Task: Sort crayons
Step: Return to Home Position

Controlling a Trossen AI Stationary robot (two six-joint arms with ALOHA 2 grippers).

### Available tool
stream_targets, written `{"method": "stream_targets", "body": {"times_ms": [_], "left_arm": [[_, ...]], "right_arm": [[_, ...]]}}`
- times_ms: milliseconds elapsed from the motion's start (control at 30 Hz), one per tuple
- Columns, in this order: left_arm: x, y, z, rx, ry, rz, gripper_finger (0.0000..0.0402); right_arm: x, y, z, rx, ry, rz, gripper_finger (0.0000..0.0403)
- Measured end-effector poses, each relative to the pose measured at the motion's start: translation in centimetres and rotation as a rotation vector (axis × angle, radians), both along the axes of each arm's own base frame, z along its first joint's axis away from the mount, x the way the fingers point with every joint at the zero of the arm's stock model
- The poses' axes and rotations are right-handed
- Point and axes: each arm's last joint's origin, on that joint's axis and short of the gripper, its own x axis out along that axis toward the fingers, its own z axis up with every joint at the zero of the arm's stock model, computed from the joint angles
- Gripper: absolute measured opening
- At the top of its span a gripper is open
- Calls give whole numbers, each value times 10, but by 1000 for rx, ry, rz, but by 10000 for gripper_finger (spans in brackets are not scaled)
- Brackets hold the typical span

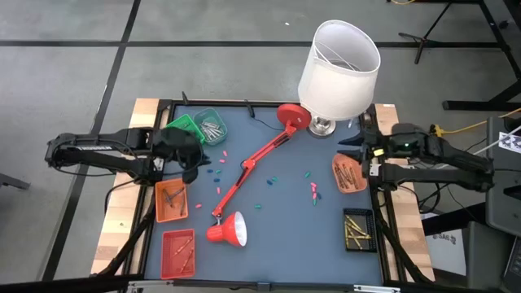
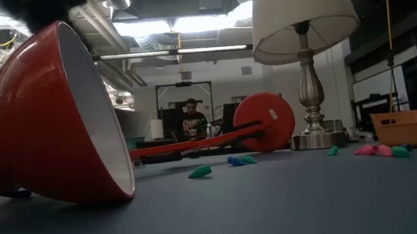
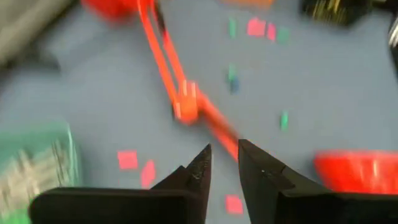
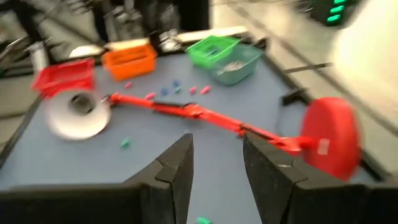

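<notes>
Loose crayons lie flat on the blue-grey mat: pink ones (image 1: 213, 172) near the left trays, more pink (image 1: 314, 191) and teal bits (image 1: 273, 177) toward the right. The low view shows them as teal (image 2: 199, 171) and pink (image 2: 366, 149) stubs. My left gripper (image 1: 195, 163) hovers by the green tray (image 1: 189, 126), above the mat. Its fingers (image 3: 202, 171) are nearly closed and hold nothing. My right gripper (image 1: 358, 155) is raised at the right edge beside the orange tray (image 1: 348, 173). It is open (image 4: 217, 162) with nothing between its fingers.
A red desk lamp lies across the mat: base (image 1: 293, 116), arm (image 1: 252, 163), shade (image 1: 228, 230). A white-shaded lamp (image 1: 338, 69) stands at the far edge. Teal (image 1: 213, 129), orange (image 1: 171, 201), red (image 1: 177, 252) and black (image 1: 356, 230) trays line the sides.
</notes>
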Motion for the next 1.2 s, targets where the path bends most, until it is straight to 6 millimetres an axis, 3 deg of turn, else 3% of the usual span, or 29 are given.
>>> {"method": "stream_targets", "body": {"times_ms": [133, 267, 533, 667, 767, 933, 1067, 1200], "left_arm": [[10, 7, 16, 109, -188, -16, 38], [8, 13, 30, 198, -308, -13, 8], [-28, 14, 50, 321, -433, 5, 1], [-49, 9, 50, 323, -444, 6, 0], [-56, 7, 36, 314, -462, 12, 0], [-51, 7, -9, 270, -552, 1, 0], [-42, 8, -38, 259, -636, -13, 0], [-39, 9, -54, 267, -680, -20, 0]], "right_arm": [[-6, -3, 2, 1, -29, -143, 138], [-10, -1, 3, 6, -49, -110, 138], [-25, 5, 7, 50, -120, 18, 135], [-33, 7, 7, 68, -145, 28, 108], [-38, 8, 7, 67, -154, 30, 73], [-39, 8, 9, 54, -181, 28, 11], [-31, 7, 4, 40, -222, 38, 13], [-21, 6, -13, 31, -236, 88, 13]]}}
